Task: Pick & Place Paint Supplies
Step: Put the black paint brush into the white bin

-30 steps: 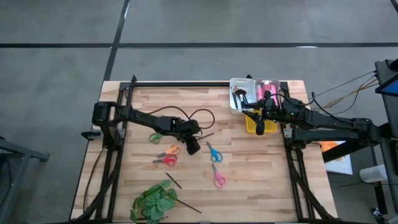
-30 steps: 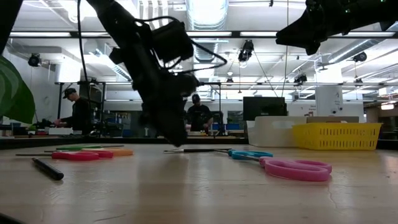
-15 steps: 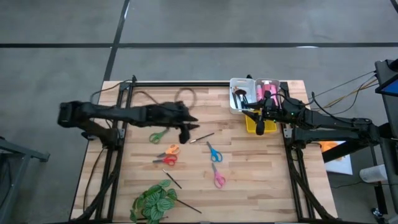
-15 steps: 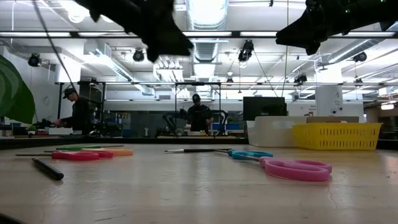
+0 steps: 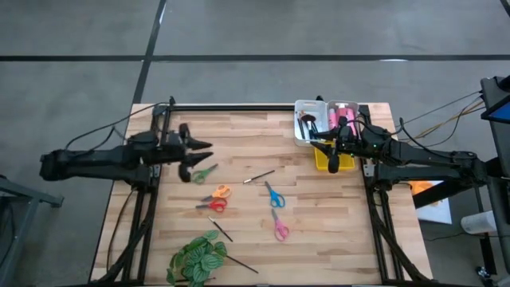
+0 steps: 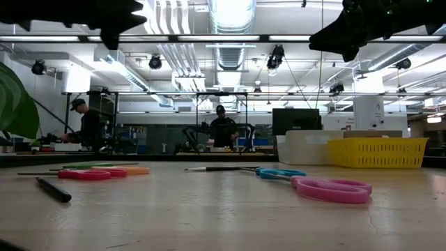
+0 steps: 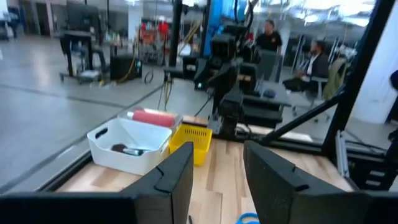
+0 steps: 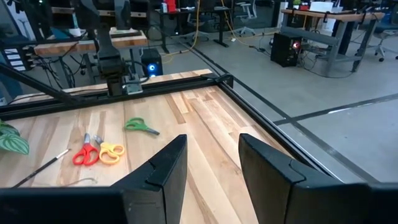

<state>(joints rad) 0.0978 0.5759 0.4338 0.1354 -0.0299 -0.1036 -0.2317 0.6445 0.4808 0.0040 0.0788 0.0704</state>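
Note:
Five scissors lie flat on the wooden table: green (image 5: 204, 173), orange (image 5: 219, 192), red (image 5: 213, 205), blue (image 5: 273, 194) and pink (image 5: 280, 228). Thin brushes lie at the middle (image 5: 259, 176) and near the front (image 5: 221, 229). Pink tubes (image 5: 343, 112) sit in a bin at the far right, beside a white bin (image 5: 309, 121) holding brushes. My left gripper (image 5: 196, 156) hangs open and empty above the table's left side, pointing level. My right gripper (image 5: 333, 162) hovers open and empty over the yellow basket (image 5: 344, 164).
A green leafy plant (image 5: 195, 259) lies at the near left, with a third brush (image 5: 239, 264) beside it. Black frame rails (image 5: 239, 107) run along the table's far, left and right edges. People stand in the room beyond the table (image 6: 223, 129).
My left gripper has risen from the table's middle, beside the middle brush, and drawn back toward the left edge, tipping from pointing down to level. It carries nothing. The brush and scissors lie where they were.

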